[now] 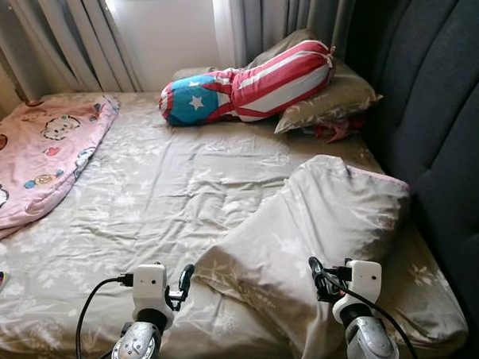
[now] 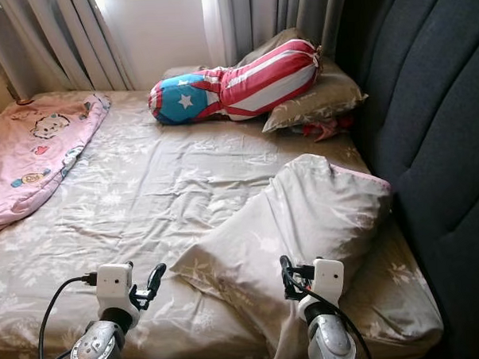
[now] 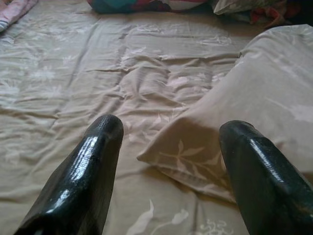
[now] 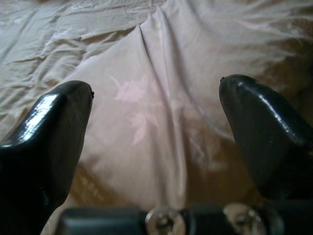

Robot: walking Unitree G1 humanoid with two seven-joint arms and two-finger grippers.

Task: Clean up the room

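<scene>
- A bed [image 1: 169, 198] covered by a wrinkled beige sheet with a pale leaf print takes up most of the room ahead.
- A dark padded headboard [image 1: 443, 99] runs along the bed's right side; grey curtains [image 1: 66, 40] and a bright window [image 1: 165, 28] stand at the far end.
- A pillow [image 1: 321, 224] in the same beige print lies tilted on the near right of the bed, one corner toward the middle.
- A red, white and blue bolster [image 1: 247, 88] rests at the far end, leaning on a second pillow [image 1: 335, 100].
- A pink cartoon blanket [image 1: 36, 160] lies crumpled on the far left.
- The left gripper [image 1: 183, 284] hovers near the pillow's corner, fingers [image 3: 88, 176] spread apart and empty.
- The right gripper [image 1: 316, 276] hangs over the pillow, fingers [image 4: 54, 132] likewise spread, holding nothing.
</scene>
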